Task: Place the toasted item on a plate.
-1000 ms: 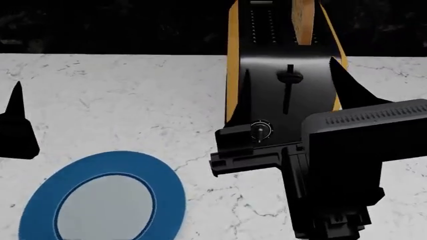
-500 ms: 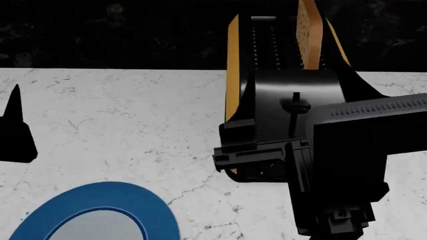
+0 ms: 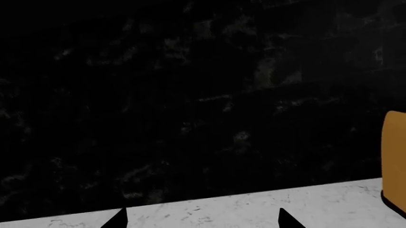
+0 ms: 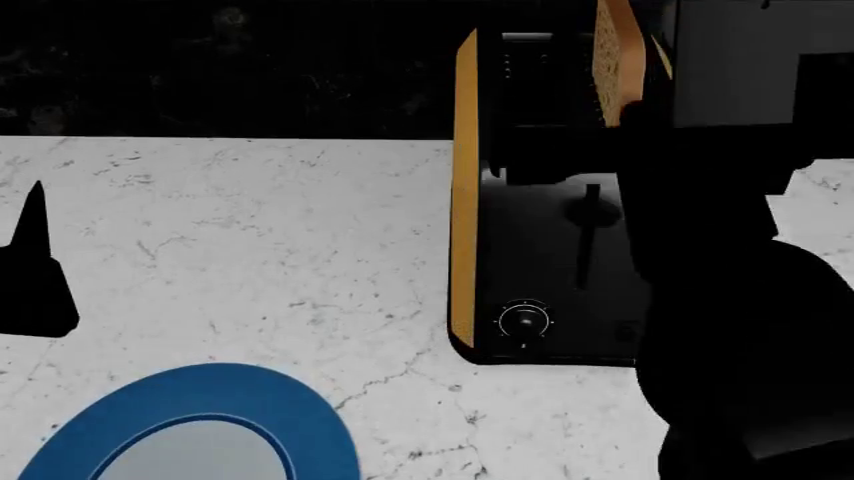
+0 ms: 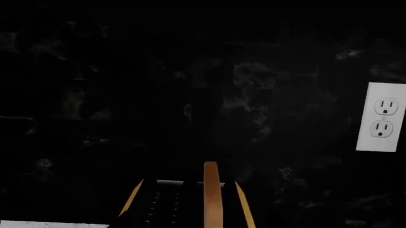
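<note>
Right arm (image 4: 727, 300) raised over the toaster (image 4: 534, 200), gripper hidden, jaw state impossible to tell. Left gripper (image 4: 30, 265) low over the counter (image 4: 240, 220), prongs apart, empty. One toast slice (image 4: 613, 55) upright in the toaster's slot; one plate (image 4: 187, 425) nearby.

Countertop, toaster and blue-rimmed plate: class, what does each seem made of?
White countertop: marble-like stone, by the grey veining. Black-and-yellow toaster: looks like glossy painted metal or plastic; open which. Round blue-rimmed plate: probably glazed ceramic, smooth and even.
</note>
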Available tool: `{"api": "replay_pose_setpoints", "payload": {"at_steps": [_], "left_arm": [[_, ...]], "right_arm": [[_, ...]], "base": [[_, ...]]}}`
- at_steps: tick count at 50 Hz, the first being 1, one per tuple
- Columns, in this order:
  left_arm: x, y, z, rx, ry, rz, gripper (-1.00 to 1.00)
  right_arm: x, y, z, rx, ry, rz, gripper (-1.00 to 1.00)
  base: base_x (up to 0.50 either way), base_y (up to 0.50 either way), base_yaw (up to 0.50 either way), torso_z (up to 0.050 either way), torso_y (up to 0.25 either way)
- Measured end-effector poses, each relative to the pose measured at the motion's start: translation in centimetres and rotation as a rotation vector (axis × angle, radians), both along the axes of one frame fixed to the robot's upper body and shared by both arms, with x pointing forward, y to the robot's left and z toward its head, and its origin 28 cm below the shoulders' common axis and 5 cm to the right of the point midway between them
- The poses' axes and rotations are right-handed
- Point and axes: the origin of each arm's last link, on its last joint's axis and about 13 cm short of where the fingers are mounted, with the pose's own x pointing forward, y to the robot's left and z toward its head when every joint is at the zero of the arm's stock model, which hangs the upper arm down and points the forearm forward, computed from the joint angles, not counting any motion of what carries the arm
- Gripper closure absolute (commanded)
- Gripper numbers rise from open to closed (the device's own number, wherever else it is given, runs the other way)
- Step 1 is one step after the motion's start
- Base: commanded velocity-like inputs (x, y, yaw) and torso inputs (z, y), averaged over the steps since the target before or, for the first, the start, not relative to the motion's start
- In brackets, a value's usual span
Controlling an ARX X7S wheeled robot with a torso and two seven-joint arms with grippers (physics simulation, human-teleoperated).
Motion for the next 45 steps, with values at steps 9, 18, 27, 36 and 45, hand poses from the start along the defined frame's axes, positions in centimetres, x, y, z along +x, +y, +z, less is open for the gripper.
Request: {"api": "replay_pose_setpoints", "payload": {"at_steps": [9,18,27,36,45], "left_arm": [[-0.1,0.0,-0.2,-0.007,0.003,-0.002,-1.00],[-0.3,0.1,-0.4,-0.013,0.004,-0.001,-1.00],[-0.3,0.1,-0.4,-0.014,0.004,-0.002,-1.00],[-0.4,0.1,-0.5,-0.014,0.004,-0.004,-1.00],[-0.5,0.1,-0.5,-0.013,0.004,-0.005,-1.00]], "right_arm": [[2.2,-0.5,1.8,0.044,0.126,-0.018,-1.00],[4.1,-0.7,2.6,0.078,0.225,-0.038,-1.00],[5.4,-0.6,3.0,0.088,0.300,-0.041,-1.00],[6.5,-0.3,3.2,0.066,0.346,-0.035,-1.00],[7.7,0.1,3.2,0.041,0.381,-0.033,-1.00]], "base": [[0.00,0.00,0.00,0.000,0.000],[0.00,0.00,0.00,0.000,0.000],[0.00,0.00,0.00,0.000,0.000],[0.00,0.00,0.00,0.000,0.000],[0.00,0.00,0.00,0.000,0.000]]}}
